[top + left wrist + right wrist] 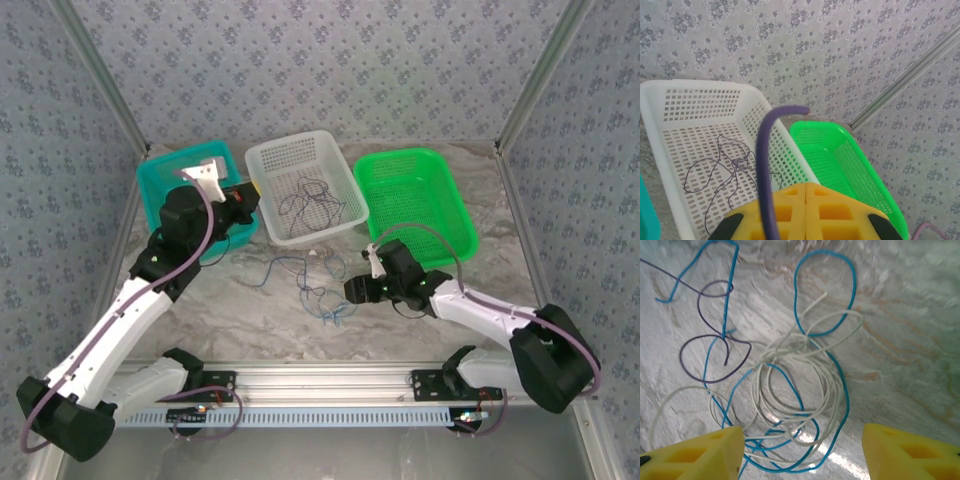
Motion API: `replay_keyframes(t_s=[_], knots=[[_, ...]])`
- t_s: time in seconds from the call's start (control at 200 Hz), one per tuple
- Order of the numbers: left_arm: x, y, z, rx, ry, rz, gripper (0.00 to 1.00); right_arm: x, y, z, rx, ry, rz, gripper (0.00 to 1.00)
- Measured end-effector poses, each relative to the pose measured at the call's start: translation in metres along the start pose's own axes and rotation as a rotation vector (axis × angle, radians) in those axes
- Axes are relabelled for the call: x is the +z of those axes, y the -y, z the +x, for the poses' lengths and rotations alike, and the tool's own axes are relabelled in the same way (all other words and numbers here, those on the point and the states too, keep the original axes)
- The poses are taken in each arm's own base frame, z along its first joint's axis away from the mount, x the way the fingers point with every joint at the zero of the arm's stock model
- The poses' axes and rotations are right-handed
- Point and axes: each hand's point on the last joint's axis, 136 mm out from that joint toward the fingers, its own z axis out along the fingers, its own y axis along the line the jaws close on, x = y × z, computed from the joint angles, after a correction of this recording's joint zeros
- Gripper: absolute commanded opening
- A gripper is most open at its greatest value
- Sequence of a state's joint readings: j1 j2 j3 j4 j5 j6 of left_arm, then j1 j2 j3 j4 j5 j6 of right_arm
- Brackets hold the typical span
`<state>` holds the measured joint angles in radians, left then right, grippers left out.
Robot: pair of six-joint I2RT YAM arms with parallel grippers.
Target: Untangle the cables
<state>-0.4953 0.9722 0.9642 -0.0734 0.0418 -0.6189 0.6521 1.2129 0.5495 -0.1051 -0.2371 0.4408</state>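
A grey marbled table (520, 290) stands between flower-papered walls (330, 60). At the back sit a teal basket (158, 185), a white basket (298, 148) and a green basket (445, 205). The cables (322, 287), blue, cream and dark, lie tangled on the table in front of the white basket, with one dark cable (735, 162) inside it. The right tool (802, 442) hangs over the tangle, fingers apart. The left tool (805, 189) is above the teal basket, fingers together.

Bright, even light from above leaves only faint shadows. In the right wrist view the table (900, 340) carries a white glare patch at its near edge, and the cables (840, 390) stay sharp toward the far side.
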Motion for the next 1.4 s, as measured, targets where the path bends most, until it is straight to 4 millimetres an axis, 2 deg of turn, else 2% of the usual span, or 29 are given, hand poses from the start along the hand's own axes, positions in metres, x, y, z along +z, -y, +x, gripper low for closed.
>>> replay_keyframes(t_s=[0.15,0.29,0.525,0.6,0.765,0.874,1.059,1.399], knots=[[0.003,-0.004,0.012,-0.012,-0.027,0.006,0.02,0.001,-0.002,-0.005,0.028,0.015,-0.005,0.73],[0.003,0.000,0.012,-0.012,-0.028,0.030,0.02,0.011,-0.009,-0.017,0.052,-0.004,-0.022,0.70],[-0.002,0.006,0.010,-0.009,-0.016,0.067,0.02,0.039,-0.042,-0.076,0.036,-0.005,-0.105,0.65],[-0.006,0.007,0.011,-0.008,-0.012,0.075,0.02,0.051,-0.048,-0.085,0.029,-0.023,-0.130,0.62],[-0.013,0.010,0.013,-0.007,-0.004,0.104,0.02,0.082,-0.053,-0.080,0.029,-0.099,-0.163,0.59],[-0.017,0.011,0.014,-0.009,-0.004,0.117,0.02,0.094,-0.060,-0.072,0.001,-0.134,-0.177,0.57],[-0.024,0.016,0.011,-0.011,0.010,0.137,0.02,0.101,-0.075,-0.071,-0.024,-0.143,-0.198,0.56],[-0.034,0.023,0.009,-0.019,0.036,0.187,0.02,0.113,-0.076,-0.078,-0.065,-0.116,-0.159,0.49]])
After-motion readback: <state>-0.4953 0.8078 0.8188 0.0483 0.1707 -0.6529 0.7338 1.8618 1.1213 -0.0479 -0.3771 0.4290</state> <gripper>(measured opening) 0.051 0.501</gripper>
